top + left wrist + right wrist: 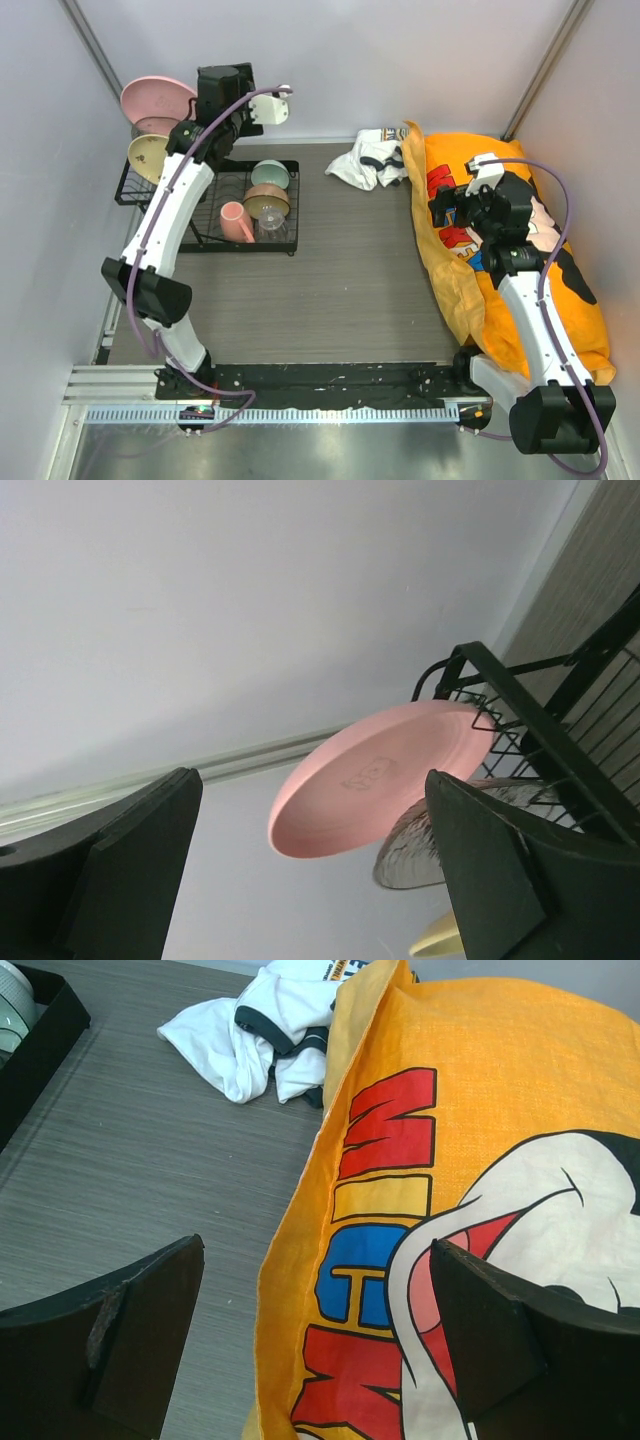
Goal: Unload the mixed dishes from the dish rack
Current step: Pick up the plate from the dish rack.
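Right, left gripper has fingers spread wide, nothing held, facing the large pink plate, which stands tilted at the dish rack's far-left end. Plate prob stiff, glossy, slippery & breakable, so pinch the rim. Right gripper also wide, over the orange bag.

The left arm stretches a long way out from its base toward the far left. The left tool at its end has its two dark fingers spread wide apart. The right arm bends up from its base and leans a little to the left, and the right tool points forward and down, its two fingers wide apart too.
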You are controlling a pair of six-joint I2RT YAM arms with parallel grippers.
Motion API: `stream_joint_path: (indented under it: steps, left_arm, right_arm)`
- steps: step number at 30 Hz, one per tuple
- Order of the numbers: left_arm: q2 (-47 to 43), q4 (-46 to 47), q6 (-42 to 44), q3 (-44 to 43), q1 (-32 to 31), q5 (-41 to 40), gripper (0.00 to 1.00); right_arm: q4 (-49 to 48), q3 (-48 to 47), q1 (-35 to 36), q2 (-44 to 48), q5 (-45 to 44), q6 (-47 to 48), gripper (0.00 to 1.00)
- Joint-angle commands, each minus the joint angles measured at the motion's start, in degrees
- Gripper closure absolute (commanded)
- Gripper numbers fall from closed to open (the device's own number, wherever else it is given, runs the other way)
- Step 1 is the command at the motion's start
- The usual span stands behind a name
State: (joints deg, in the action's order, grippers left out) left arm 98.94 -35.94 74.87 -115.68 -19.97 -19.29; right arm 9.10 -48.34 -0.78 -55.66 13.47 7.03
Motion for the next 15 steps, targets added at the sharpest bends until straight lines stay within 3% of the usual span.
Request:
stream_joint_path:
  steps: [1,5,15]
  left_arm:
    - [4.33,-5.0,7.13,-8.49,0.89,-4.0,0.0]
    - [8.63,-8.52,11.69,-15.53,2.65,-3.83,0.0]
    - [9.61,-13.54,16.35,-16.16,7.48,-0.67,0.0]
  right_arm:
    - [-1.19,-2.55,-0.19,-0.33,1.03,0.71,0.0]
    - [-1.02,-2.64,-0.19,-1.03,1.12,1.06,0.01]
    - [-0.75,-2.64,-0.19,-2.35,1.2,1.41,0.0]
